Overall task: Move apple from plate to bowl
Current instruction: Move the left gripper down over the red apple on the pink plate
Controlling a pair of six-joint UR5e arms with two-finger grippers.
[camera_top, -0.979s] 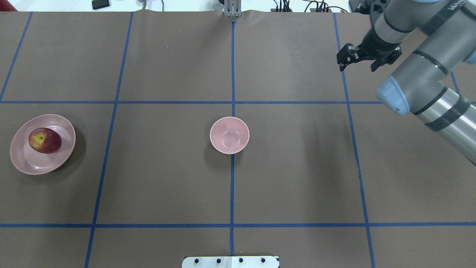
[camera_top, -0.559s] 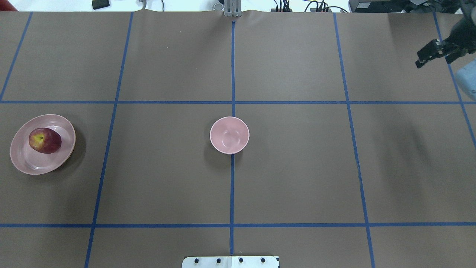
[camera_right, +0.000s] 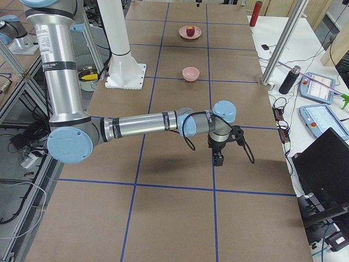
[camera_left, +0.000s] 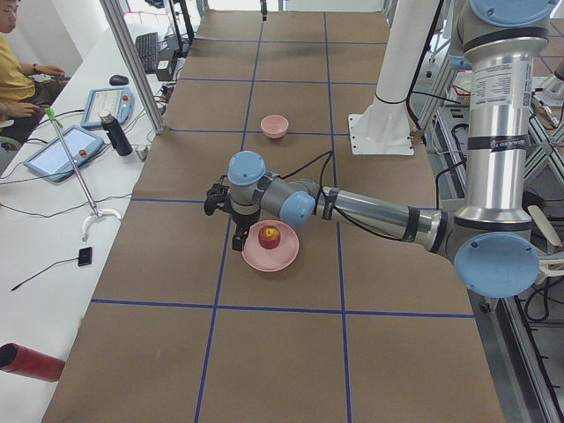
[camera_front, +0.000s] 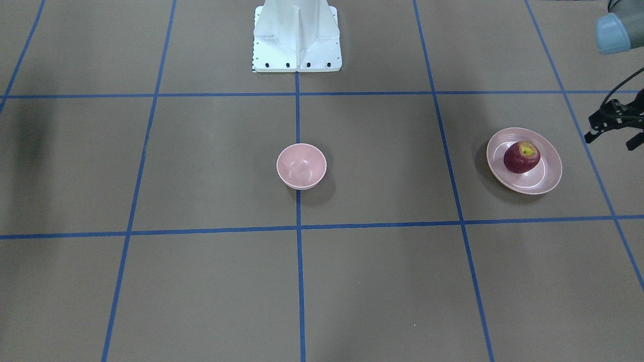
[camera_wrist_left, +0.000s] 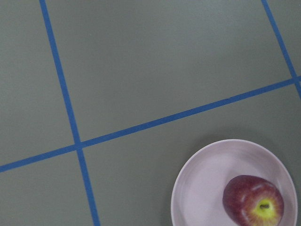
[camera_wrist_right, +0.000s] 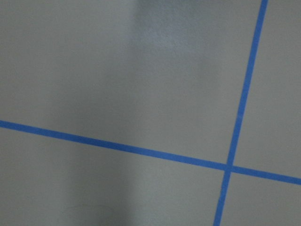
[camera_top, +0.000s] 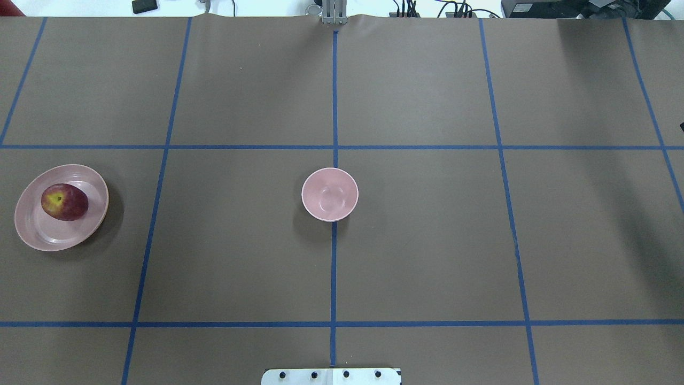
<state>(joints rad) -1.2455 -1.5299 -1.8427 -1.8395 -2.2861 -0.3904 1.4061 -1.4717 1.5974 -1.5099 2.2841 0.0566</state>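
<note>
Lying on plate (camera_front: 546, 182), apple (camera_front: 521, 157) near left fingers (camera_front: 590, 136)

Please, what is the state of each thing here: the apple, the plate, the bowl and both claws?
apple: lying on the plate, not gripped.
plate: holds the apple.
bowl: upright, empty.
left claw: open, empty, near the plate.
right claw: away from both dishes; open.

Overhead looks down from behind the robot's base (camera_top: 331, 376), plate (camera_top: 53, 235) at 9 o'clock; the opposite camera faces back, plate at 3. End cameras look along the table (camera_left: 264, 352). The close left wrist view shares that plate.
</note>
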